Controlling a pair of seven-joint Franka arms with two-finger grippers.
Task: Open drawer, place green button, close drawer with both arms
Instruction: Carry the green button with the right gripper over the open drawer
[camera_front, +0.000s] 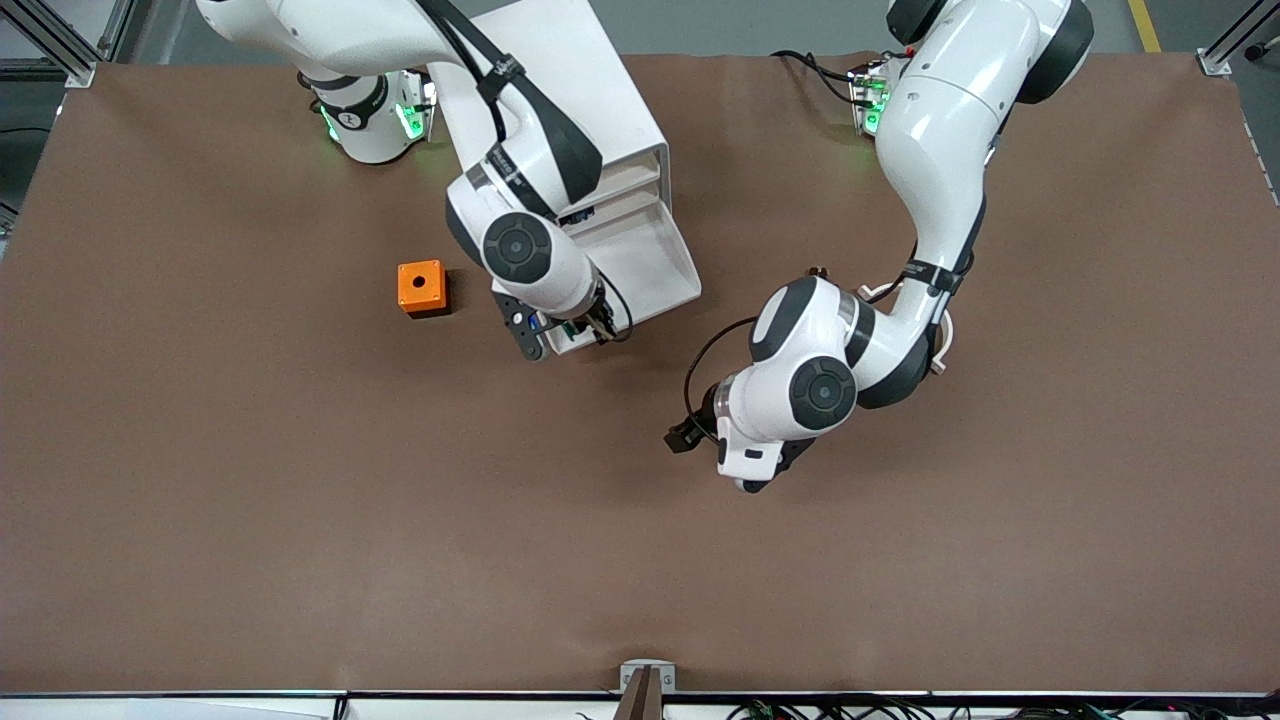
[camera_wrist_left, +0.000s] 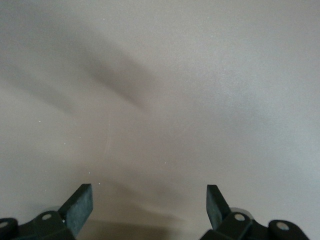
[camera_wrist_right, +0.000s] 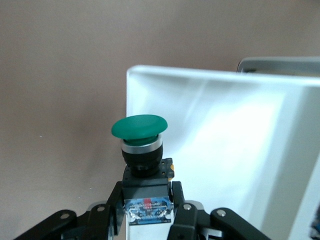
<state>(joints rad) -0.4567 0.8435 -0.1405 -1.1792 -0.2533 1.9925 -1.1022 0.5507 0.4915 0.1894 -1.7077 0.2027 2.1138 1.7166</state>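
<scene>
The white cabinet (camera_front: 560, 90) stands near the right arm's base. Its drawer (camera_front: 650, 250) is pulled out toward the front camera, and a small dark-blue part lies at the back of its tray. My right gripper (camera_front: 572, 335) hangs over the drawer's front rim, shut on the button. In the right wrist view the button (camera_wrist_right: 139, 127) stands upright between the fingers (camera_wrist_right: 182, 207), green cap up. There the right gripper (camera_wrist_right: 146, 200) has the drawer's white tray (camera_wrist_right: 225, 135) just past it. My left gripper (camera_front: 762, 480) is raised over bare table toward the left arm's end. In its wrist view it (camera_wrist_left: 150, 205) is open and empty.
An orange cube with a round hole (camera_front: 422, 287) sits on the brown table beside the drawer, toward the right arm's end. The brown table surface (camera_front: 640, 560) stretches wide nearer the front camera.
</scene>
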